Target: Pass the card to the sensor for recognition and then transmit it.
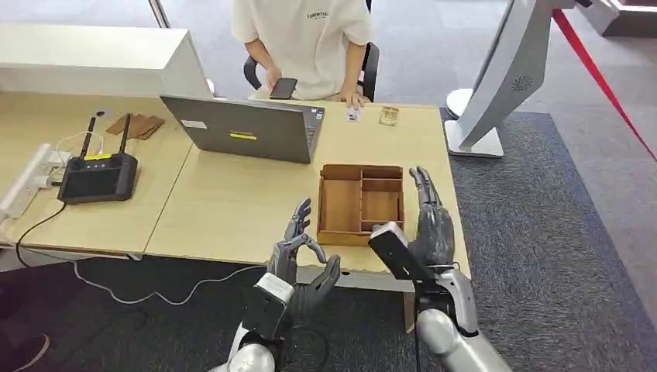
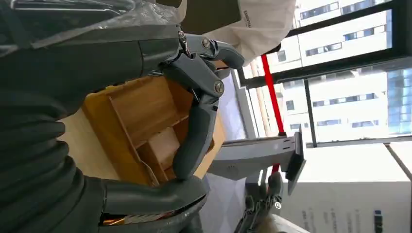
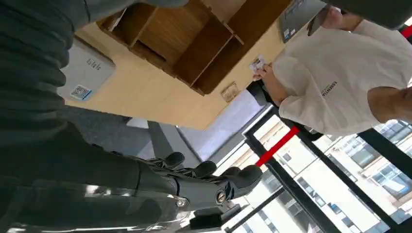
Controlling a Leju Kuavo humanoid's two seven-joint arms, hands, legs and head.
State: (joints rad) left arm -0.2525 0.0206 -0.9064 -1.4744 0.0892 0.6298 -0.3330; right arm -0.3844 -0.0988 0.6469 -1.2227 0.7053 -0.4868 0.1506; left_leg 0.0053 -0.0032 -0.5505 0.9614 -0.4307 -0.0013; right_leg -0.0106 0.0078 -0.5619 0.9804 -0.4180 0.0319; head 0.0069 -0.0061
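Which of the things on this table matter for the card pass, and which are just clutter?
For the job:
- card under the person's hand, far edge
- small sensor-like plate beside it
- left robot hand and right robot hand, both empty

Lying about:
- wooden tray
- laptop
- black controller
- power strip

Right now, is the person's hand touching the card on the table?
Touching. The right wrist view shows the person's hand with fingertips on the card; the head view agrees.

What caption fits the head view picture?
Robot's empty left hand and right hand hover beside a wooden tray; a person touches a card.
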